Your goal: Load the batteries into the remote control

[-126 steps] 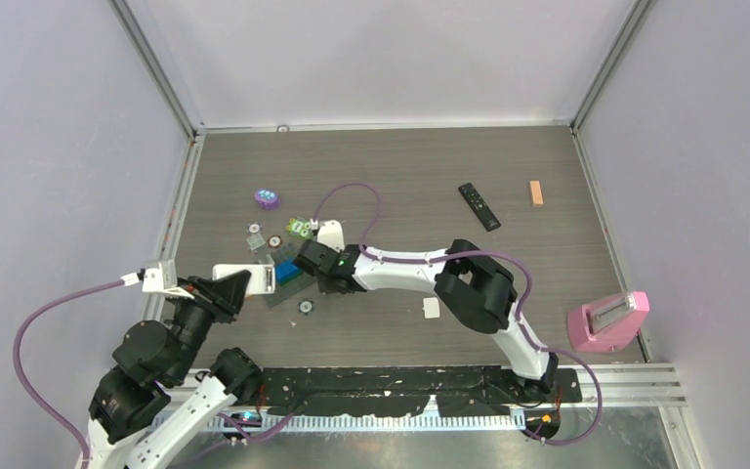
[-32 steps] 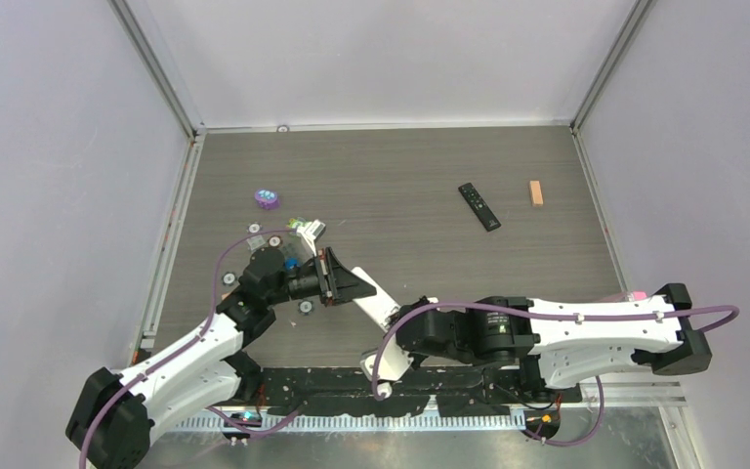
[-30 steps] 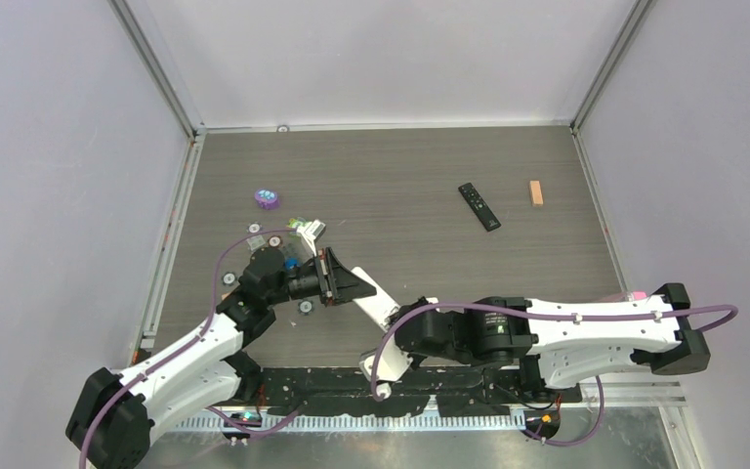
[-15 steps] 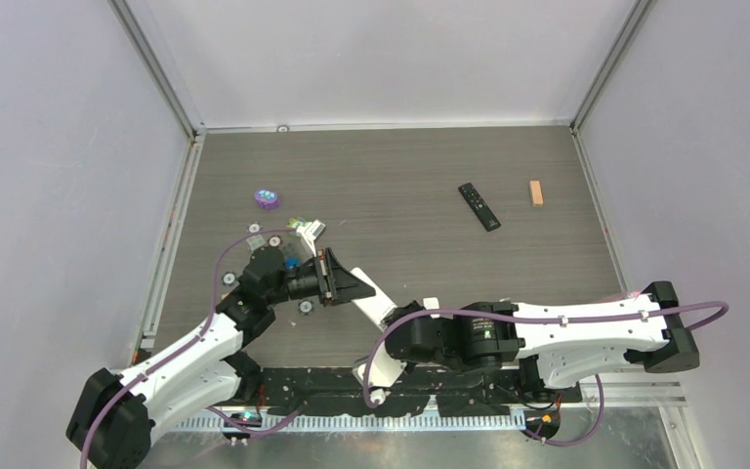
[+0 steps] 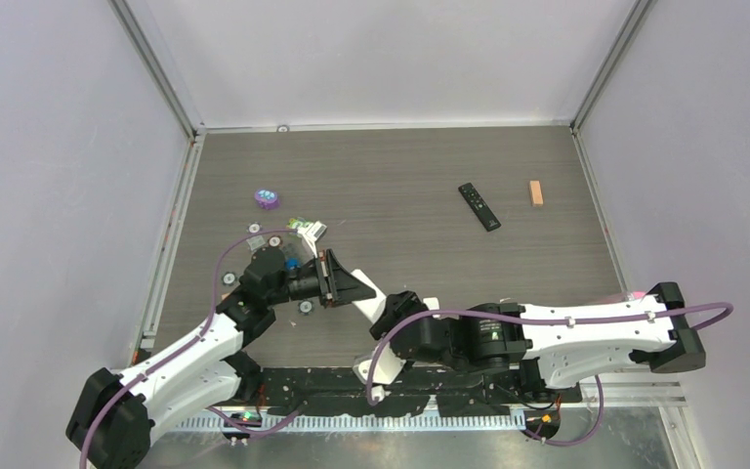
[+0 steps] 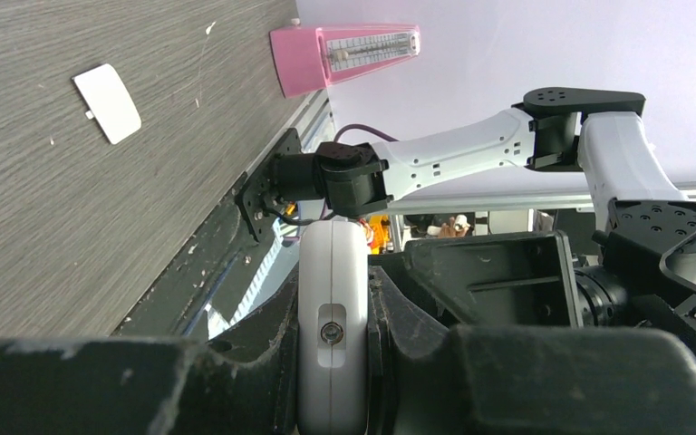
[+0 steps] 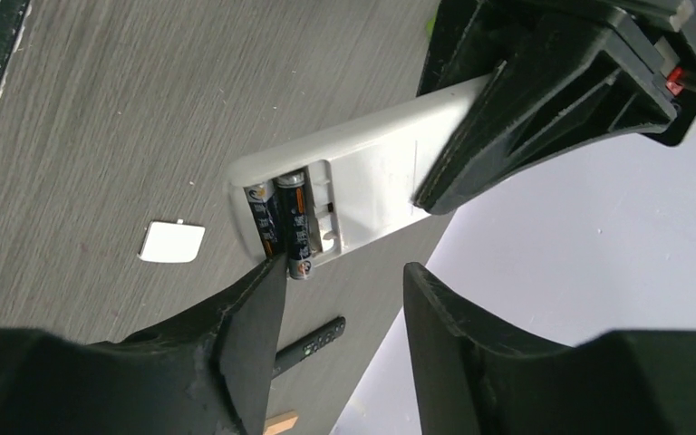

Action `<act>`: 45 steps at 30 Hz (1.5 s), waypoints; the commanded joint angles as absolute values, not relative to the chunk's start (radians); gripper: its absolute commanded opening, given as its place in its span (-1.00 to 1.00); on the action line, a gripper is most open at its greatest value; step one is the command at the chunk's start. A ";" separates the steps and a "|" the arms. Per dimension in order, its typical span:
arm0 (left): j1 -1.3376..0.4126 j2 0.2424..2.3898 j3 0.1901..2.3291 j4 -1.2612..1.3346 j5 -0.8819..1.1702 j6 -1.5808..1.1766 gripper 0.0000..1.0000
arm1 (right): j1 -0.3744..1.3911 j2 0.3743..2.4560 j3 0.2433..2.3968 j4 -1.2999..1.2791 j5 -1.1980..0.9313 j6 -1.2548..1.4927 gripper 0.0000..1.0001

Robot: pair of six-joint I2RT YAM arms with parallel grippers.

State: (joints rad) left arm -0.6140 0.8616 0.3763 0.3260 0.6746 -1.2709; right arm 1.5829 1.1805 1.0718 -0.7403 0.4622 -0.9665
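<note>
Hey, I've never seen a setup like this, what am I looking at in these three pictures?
Two robot arms, left and right, stand at the near edge of a table. One picture looks down from above; the other two come from cameras on the wrists. The left gripper clamps a white remote, its back open with two batteries inside. The right gripper hangs open beside them, holding nothing. On the table lie the white battery cover, a black remote and an orange block.

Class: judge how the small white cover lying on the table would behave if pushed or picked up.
The white cover looks thin and flat, so it would probably slide, not roll. Lying flush on the table, it is likely hard to pinch from above.
</note>
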 commanded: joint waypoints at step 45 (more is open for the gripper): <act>-0.536 0.709 0.250 0.898 0.340 -1.490 -1.00 | 1.125 0.783 0.642 0.103 0.337 1.588 0.98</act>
State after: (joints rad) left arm -0.5388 0.6926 0.2638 0.7368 0.3683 -1.4590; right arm 1.1236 0.8223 0.6342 0.0044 0.2947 1.4410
